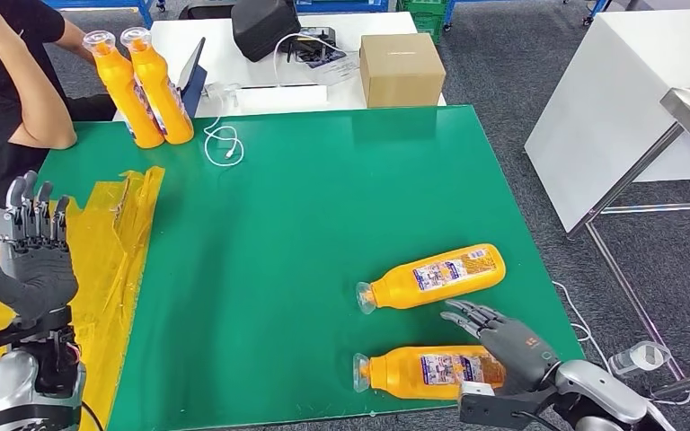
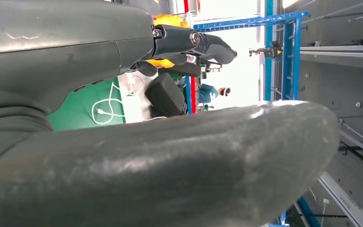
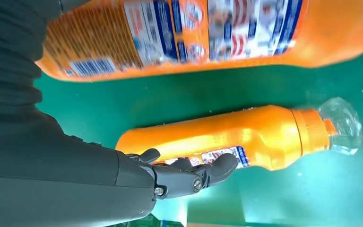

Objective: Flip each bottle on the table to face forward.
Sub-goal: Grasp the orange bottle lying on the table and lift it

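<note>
1. Just beside the right robot hand (image 1: 494,334), two orange bottles lie flat on the green table (image 1: 323,189): the near bottle (image 1: 427,370) under its spread, empty fingers, the far bottle (image 1: 436,277) just beyond them.
2. The left robot hand (image 1: 31,256) is raised with fingers apart, holding nothing; two upright bottles (image 1: 144,85) stand well beyond it, by a person's arm (image 1: 40,112).
3. Likely best: wrap the near bottle mid-body and roll it gently, so it does not knock the far one.
</note>
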You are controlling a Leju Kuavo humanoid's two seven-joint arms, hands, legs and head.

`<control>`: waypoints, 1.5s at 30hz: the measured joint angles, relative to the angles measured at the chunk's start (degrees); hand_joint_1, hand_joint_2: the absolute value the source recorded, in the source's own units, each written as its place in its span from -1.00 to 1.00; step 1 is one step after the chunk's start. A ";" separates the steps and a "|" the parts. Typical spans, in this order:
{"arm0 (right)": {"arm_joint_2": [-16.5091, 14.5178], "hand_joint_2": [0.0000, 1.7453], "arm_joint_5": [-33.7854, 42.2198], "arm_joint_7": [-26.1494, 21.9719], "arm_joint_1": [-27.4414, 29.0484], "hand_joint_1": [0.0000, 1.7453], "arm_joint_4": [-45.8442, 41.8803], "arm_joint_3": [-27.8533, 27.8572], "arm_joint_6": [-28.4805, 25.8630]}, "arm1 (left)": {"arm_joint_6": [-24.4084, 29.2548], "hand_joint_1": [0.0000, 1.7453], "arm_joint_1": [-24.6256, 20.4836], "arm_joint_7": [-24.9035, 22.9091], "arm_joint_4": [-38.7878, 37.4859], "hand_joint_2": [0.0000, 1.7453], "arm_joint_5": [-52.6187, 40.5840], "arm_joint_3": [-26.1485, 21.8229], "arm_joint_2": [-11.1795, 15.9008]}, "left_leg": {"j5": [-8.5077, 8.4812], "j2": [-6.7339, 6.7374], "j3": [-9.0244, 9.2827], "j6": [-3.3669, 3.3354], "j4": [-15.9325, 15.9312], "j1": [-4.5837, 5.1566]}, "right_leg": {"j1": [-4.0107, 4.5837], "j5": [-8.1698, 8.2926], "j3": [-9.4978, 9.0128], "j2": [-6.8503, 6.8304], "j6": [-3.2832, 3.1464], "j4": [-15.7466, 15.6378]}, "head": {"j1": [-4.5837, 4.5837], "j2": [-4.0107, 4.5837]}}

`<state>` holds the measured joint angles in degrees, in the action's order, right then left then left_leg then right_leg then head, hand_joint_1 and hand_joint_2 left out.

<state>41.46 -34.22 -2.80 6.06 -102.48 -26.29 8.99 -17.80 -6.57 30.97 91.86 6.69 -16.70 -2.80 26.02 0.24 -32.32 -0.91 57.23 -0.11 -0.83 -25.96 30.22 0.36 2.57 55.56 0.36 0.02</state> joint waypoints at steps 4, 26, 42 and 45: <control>0.90 1.00 0.02 1.13 0.99 -1.00 -0.81 0.56 0.55 | 0.01 -1.00 0.00 0.00 0.00 -1.00 0.00 -0.04 0.00 | 0.00 -0.09 -0.02 0.00 0.00 0.01 | -0.02 0.00 0.00 -0.01 0.00 0.00 | 0.00 0.00; -2.73 1.00 -9.20 6.37 -4.21 -0.96 8.67 -7.61 1.63 | 1.03 -1.00 -0.70 -1.10 0.00 -1.00 -0.01 0.91 -0.37 | -0.01 0.15 0.15 -0.02 0.00 -0.02 | 0.02 0.00 -0.04 0.06 0.00 -0.01 | -0.02 0.00; -7.56 1.00 -11.35 6.74 -10.09 1.00 17.59 -11.14 1.15 | 1.61 -1.00 -1.81 -1.68 -0.26 -1.00 0.00 2.33 -0.55 | 0.14 0.52 1.08 0.10 -0.05 -0.04 | 0.07 -0.02 -0.21 0.40 -0.05 -0.07 | -0.03 0.00; -7.79 1.00 -11.35 6.75 -10.34 1.00 17.99 -11.19 1.16 | 1.64 -1.00 -1.83 -1.70 -0.40 -1.00 0.01 2.34 -0.55 | 0.13 0.53 1.18 0.09 -0.04 -0.04 | 0.07 -0.01 -0.30 0.42 -0.04 -0.07 | -0.03 0.00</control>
<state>33.68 -45.57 3.95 -4.28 -84.49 -37.47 10.15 -16.16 -8.40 29.27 91.46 6.70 -14.36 -3.34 26.16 0.77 -31.14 -0.81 57.19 -0.16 -0.76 -25.97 29.92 0.78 2.53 55.49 0.33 0.02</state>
